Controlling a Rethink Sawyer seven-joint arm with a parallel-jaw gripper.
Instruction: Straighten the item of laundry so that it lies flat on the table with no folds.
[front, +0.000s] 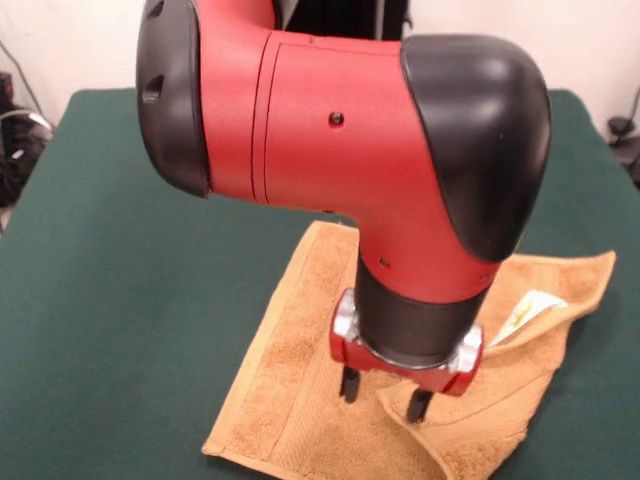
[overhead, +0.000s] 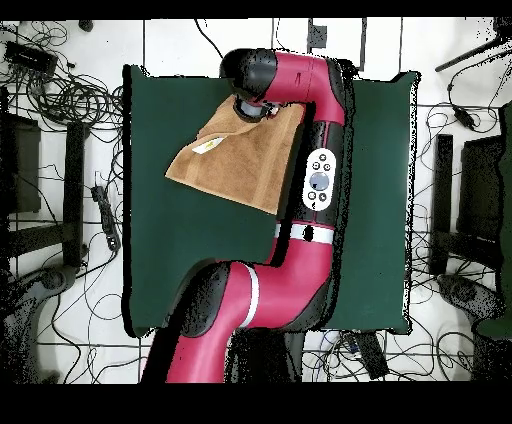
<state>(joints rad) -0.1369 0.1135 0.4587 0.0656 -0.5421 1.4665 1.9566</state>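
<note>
1. Orange-yellow terry cloth, the towel (front: 300, 400), is seen lying on the green table (front: 130, 300) toward the side away from the robot's base, near the table edge in the overhead view (overhead: 240, 160).
2. Flatness has not been reached: in the front view one end is folded over onto the rest of the cloth, with a raised ridge running across it and the white label (front: 530, 312) exposed on the folded part.
3. The gripper (front: 385, 393) is held low over the towel, close beside the folded part; whether the fingertips touch the cloth cannot be told.
4. The jaws are seen parted, two dark fingers with a gap between them, and nothing is gripped in them.
5. The arm is bent steeply downward so that the fingers point at the table, a pose suited to pinching a cloth layer from above.
6. The position beside the fold is judged deliberate: the doubled layer must be caught there and drawn outward.
7. A risk is judged that both layers would be pinched together, so that the whole towel would be dragged instead of opened.
</note>
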